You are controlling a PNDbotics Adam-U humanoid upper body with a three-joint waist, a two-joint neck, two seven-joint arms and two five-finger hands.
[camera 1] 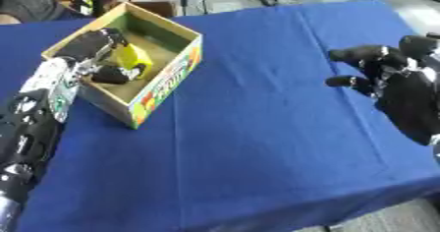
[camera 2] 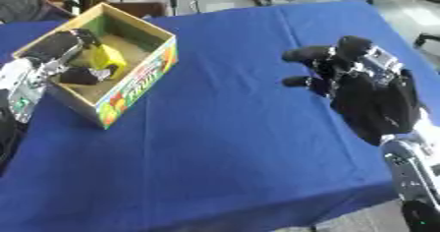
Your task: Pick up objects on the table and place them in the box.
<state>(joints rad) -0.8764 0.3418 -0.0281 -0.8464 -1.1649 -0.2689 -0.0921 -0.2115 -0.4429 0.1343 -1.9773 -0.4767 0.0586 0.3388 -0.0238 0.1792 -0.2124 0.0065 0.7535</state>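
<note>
Yellow object tilted in box

Head stereo pair, looking down; both share table.

The box is sitting on the desk toward its far left corner, turned askew to the desk's edges. The left hand is reaching into the box from the near left, its fingers curling round an object that it is holding inside, near the box's middle. The right hand is hovering over the right side of the desk, well apart from the box. Between box and right hand the desk is lying open.
</note>
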